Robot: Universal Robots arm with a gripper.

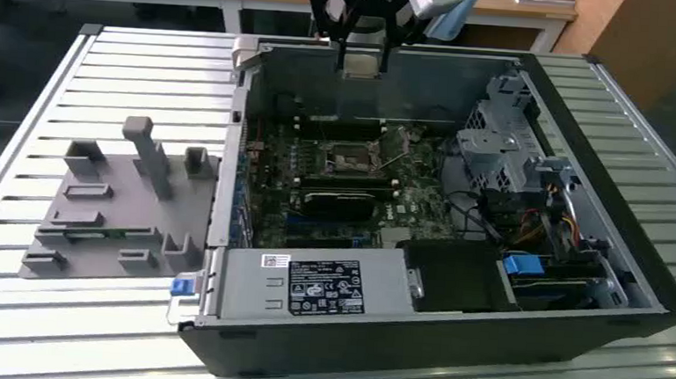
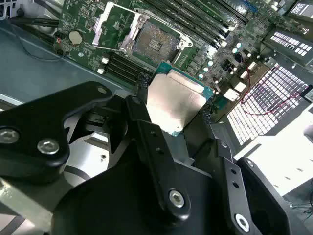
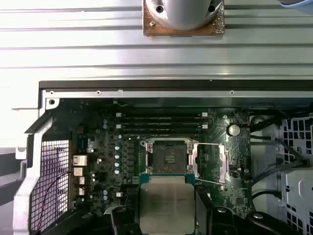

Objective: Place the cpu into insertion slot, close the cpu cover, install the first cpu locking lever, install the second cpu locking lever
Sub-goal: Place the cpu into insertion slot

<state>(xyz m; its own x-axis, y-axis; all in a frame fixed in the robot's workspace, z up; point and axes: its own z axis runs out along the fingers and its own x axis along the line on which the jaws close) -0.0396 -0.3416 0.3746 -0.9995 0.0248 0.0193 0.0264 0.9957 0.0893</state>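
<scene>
- The hand (image 2: 173, 104) is closed on the cpu (image 2: 177, 98), with one finger on each of two opposite edges. The silvery face is turned toward both wrist cameras.
- Judged hazard: the hold is on thin edges alone. A slip or twist between the fingers would skew the chip or drop it onto the board (image 3: 107, 161).
- Pose: in the exterior view the hand (image 1: 363, 61) hangs fingers-down over the far wall of the computer case (image 1: 481, 348). It sits at 12 o'clock from the insertion slot (image 1: 350, 158), well above the board, and touches nothing.
- The insertion slot (image 3: 168, 157) lies open and empty, just beyond the cpu (image 3: 167, 208) in the first wrist view.
- Judged hazard: a chip set down tilted, off-centre or turned the wrong way would not seat. Pressing it down in that state could damage the socket face.
- The cpu cover (image 2: 99, 25) stands swung back beside the slot, and the locking levers (image 3: 208, 182) are released.
- Judged hazard: a finger passing close could catch a raised lever or the cover edge and jolt the chip loose.
- The memory slots (image 3: 161, 122) run just past the socket.
- Farthest out in the exterior view, a grey fixture (image 1: 113, 220) rests on the slatted worktop (image 1: 71, 341), at 9 o'clock from the case.
</scene>
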